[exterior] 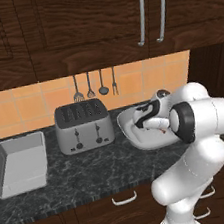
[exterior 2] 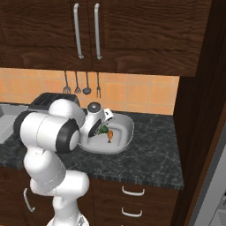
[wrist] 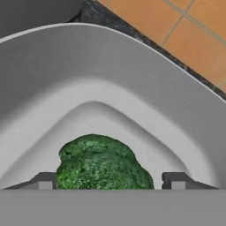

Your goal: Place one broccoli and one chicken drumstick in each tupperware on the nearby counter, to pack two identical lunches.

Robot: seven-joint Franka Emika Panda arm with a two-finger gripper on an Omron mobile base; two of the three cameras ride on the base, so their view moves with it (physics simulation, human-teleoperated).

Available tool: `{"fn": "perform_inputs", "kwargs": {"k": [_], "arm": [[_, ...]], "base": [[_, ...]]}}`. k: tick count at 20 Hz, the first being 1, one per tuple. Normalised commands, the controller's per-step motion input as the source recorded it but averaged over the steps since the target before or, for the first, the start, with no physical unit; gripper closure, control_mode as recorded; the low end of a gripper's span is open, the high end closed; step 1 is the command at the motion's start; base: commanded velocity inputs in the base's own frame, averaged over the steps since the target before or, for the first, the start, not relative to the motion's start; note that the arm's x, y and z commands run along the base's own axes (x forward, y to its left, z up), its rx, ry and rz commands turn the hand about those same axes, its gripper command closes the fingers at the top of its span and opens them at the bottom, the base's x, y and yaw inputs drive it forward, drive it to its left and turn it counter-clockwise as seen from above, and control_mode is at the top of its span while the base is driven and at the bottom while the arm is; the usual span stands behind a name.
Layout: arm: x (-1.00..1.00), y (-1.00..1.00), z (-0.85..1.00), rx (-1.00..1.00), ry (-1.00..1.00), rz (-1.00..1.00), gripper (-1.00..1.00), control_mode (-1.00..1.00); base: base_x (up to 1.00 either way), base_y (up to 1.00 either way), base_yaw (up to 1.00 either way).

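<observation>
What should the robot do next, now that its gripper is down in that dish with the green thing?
Probably lift the gripper straight up out of the tupperware. The broccoli lies on the dish floor between fingers spread wider than it, so it looks released, and a drumstick lies beside it. The other tupperware, left of the toaster, looks unfilled.

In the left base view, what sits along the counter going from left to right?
Empty tupperware → toaster → second tupperware, with the gripper reaching into it.
</observation>
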Motion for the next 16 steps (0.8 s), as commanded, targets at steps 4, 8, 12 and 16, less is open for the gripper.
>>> {"fn": "perform_inputs", "kwargs": {"k": [4,8,12,16], "arm": [[-0.38,0.02,0.25,0.00,0.00,0.00,-1.00,-1.00],[-0.99,0.00,0.80,0.00,-0.07,0.00,-1.00,-1.00],[-1.00,0.00,1.00,0.00,-0.17,0.00,-1.00,-1.00],[-0.95,0.04,1.00,0.00,-0.19,-0.03,-1.00,-1.00]], "base": [[0.00,0.00,0.00],[0.00,0.00,0.00],[0.00,0.00,0.00],[0.00,0.00,0.00]]}}
